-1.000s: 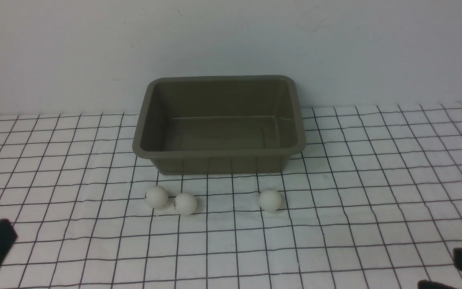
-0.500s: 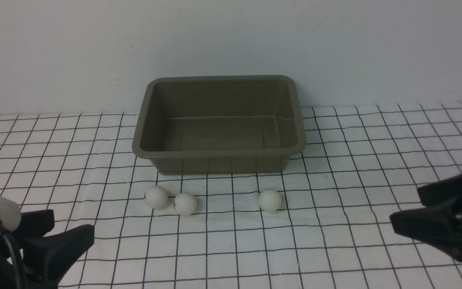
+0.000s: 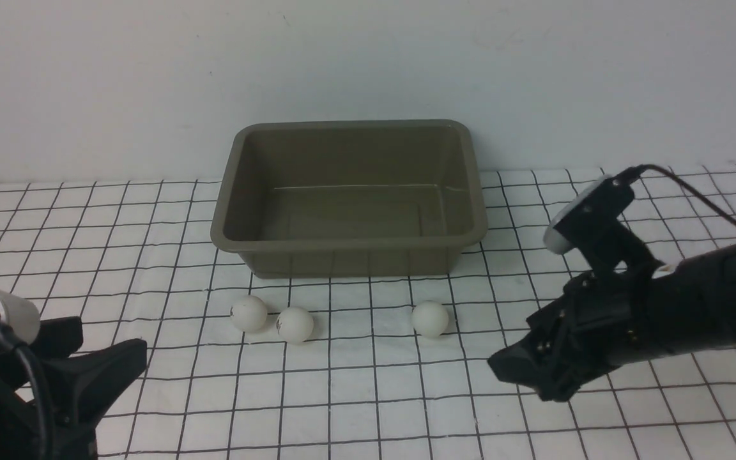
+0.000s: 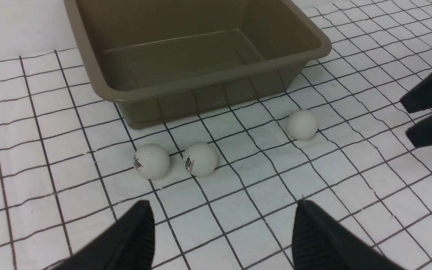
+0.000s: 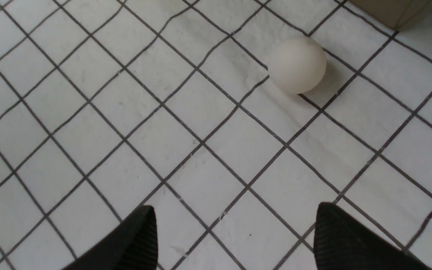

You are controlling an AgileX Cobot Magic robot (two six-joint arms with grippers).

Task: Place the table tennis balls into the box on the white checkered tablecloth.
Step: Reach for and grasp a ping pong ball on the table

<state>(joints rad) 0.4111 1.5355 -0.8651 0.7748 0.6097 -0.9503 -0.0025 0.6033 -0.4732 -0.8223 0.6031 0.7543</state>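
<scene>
Three white table tennis balls lie on the white checkered tablecloth (image 3: 368,396) in front of the box: two close together at the left (image 3: 248,313) (image 3: 295,324), one apart at the right (image 3: 430,318). The olive-brown box (image 3: 349,244) holds nothing. My left gripper (image 3: 112,343) hovers open, well above the table at the near left. In its wrist view (image 4: 223,204) the two marked balls (image 4: 151,161) (image 4: 200,159) lie ahead of it. My right gripper (image 3: 502,369) is open, just right of the lone ball. That ball (image 5: 297,64) lies ahead of its open jaws (image 5: 236,208).
A pale wall rises right behind the box. The right gripper's fingers (image 4: 428,97) show at the edge of the left wrist view. A corner of the box (image 5: 394,13) shows in the right wrist view. The cloth is slightly wrinkled.
Both arms have come into view from the near corners. The right gripper has swung far leftward, close to the lone ball. The left gripper has moved less over the last half second.
</scene>
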